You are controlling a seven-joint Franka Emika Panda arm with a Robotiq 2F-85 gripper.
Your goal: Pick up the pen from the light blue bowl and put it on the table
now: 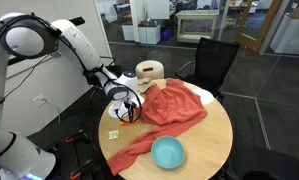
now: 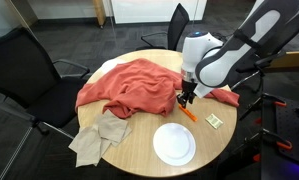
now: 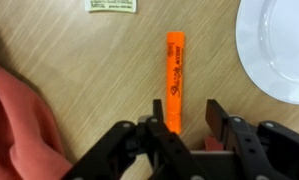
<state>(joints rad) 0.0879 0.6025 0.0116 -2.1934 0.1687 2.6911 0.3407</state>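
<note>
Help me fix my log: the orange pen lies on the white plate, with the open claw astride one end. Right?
Not quite. The pen lies on the bare table, beside the white plate, not on it; the wrist view shows this. The open claw is not astride one end but above the pen.

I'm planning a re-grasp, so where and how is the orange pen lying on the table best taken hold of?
Take the pen across its thin barrel, near mid-length, coming straight down from above. It lies flat on the table with bare wood along both long sides, so the jaws fit either side. The open gripper is still above the pen.
</note>
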